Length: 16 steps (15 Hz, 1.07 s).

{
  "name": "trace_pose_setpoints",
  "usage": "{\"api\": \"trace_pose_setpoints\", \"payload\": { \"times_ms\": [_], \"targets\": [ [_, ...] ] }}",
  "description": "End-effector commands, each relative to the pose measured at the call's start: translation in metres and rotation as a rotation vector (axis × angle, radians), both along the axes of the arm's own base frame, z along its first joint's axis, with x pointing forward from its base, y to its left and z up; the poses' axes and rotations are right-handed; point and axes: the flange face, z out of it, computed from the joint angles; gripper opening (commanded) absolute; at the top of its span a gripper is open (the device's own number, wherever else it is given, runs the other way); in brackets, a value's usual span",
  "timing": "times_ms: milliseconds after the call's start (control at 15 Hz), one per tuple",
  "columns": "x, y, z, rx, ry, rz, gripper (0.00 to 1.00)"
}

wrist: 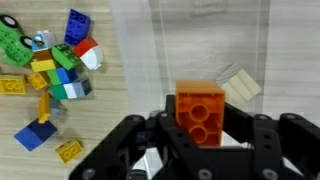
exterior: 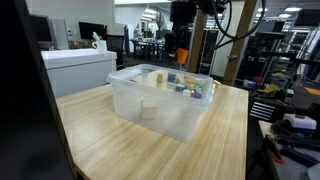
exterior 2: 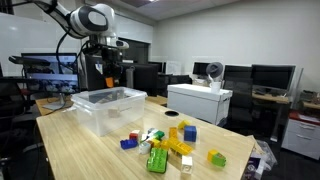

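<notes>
In an exterior view the clear bin (exterior: 165,118) sits on the wooden table (exterior: 90,140). A beige block (exterior: 148,111) shows through its wall, and the pile of blocks (exterior: 190,87) lies just behind. In an exterior view the gripper (exterior 2: 110,68) hangs over the clear bin (exterior 2: 105,108), with the pile of blocks (exterior 2: 165,143) well apart on the table. Wrist view now: the jaws are clamped on the orange block (wrist: 200,108), held up over the bin's floor. The beige block (wrist: 238,84) lies just beyond it, and the pile is off to the side.
</notes>
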Motion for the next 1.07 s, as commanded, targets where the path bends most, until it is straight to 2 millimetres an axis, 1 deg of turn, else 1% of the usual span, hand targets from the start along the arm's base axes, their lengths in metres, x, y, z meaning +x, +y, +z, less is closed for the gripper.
{"api": "trace_pose_setpoints", "payload": {
  "times_ms": [0,67,200,267,333,400,533,600,667,867,1000],
  "targets": [
    [-0.001,0.016,-0.014,0.049,0.005,0.081,0.56],
    [0.002,0.014,-0.017,0.051,0.009,0.091,0.66],
    [0.008,0.004,-0.018,0.047,0.001,0.081,0.78],
    [0.010,-0.004,-0.018,0.047,-0.006,0.061,0.84],
    [0.013,-0.016,-0.017,0.044,-0.025,0.026,0.93],
    [0.014,-0.031,-0.014,0.048,-0.038,-0.007,0.98],
    [0.013,-0.063,-0.012,0.043,-0.060,-0.068,1.00],
    [0.012,-0.079,-0.013,0.041,-0.065,-0.097,1.00],
    [0.007,-0.097,-0.018,0.031,-0.057,-0.126,1.00],
    [-0.014,-0.143,-0.045,0.037,0.014,-0.188,1.00],
    [-0.025,-0.159,-0.064,0.078,0.068,-0.153,1.00]
  ]
}}
